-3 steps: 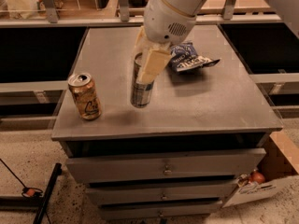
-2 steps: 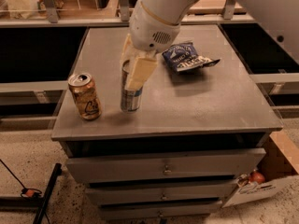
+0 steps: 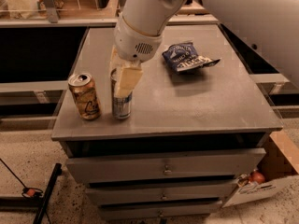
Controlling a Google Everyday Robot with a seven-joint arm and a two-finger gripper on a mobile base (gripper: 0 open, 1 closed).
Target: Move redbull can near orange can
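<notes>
The redbull can (image 3: pixel 122 107), slim and silver with blue panels, stands upright near the front left edge of the grey cabinet top (image 3: pixel 196 106). My gripper (image 3: pixel 120 80) comes down from above and is shut on its upper part, the cream fingers (image 3: pixel 127 80) covering its top. The orange can (image 3: pixel 85 96), shorter and orange-gold with a silver top, stands upright just left of it, a small gap between them.
A dark blue snack bag (image 3: pixel 186 57) with white lettering lies at the back right of the top. The cabinet has drawers (image 3: pixel 163 168) below. A cardboard box (image 3: pixel 266 181) sits on the floor at the right. A dark pole (image 3: pixel 46 197) lies on the floor at the left.
My gripper has carried the redbull can left and toward the front edge, from the middle of the top to right beside the orange can. The orange can and the bag have not moved.
</notes>
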